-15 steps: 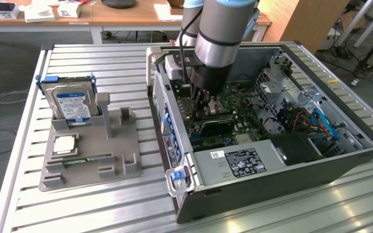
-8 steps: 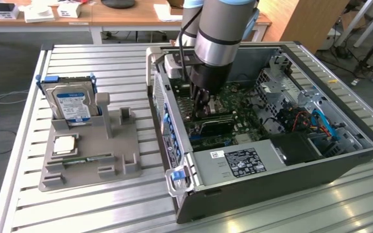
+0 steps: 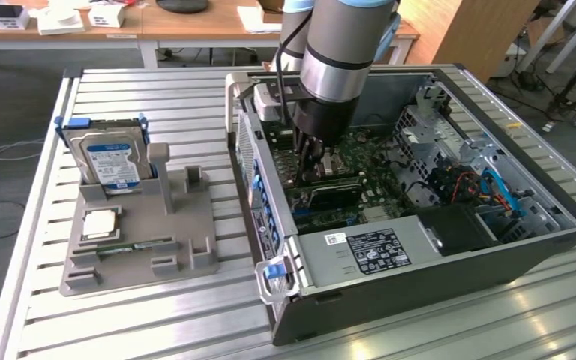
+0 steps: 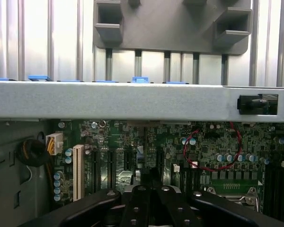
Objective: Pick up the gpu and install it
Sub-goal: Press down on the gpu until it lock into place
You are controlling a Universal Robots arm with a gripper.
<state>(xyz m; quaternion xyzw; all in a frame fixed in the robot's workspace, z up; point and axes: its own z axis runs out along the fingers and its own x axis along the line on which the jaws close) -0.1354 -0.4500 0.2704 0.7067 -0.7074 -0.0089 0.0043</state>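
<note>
While the closed pincer (image 3: 313, 171) reaches down into the open computer case (image 3: 528, 247) on the counter (image 3: 148, 315), the gpu (image 3: 330, 196) sits on the motherboard (image 4: 217, 142) just below it.

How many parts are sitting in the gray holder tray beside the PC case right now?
3: hard drive upright at the back, CPU lying flat in the middle, RAM stick lying flat nearer the front. Other slots look empty.

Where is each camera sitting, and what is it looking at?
Exterior view: high beside the slatted metal table, looking down at the open black computer case; the grey robot arm reaches in.
Wrist view: on the arm, above the case, facing the green motherboard; the shut black pincer shows.
Shared: motherboard and grey plastic parts holder.
</note>
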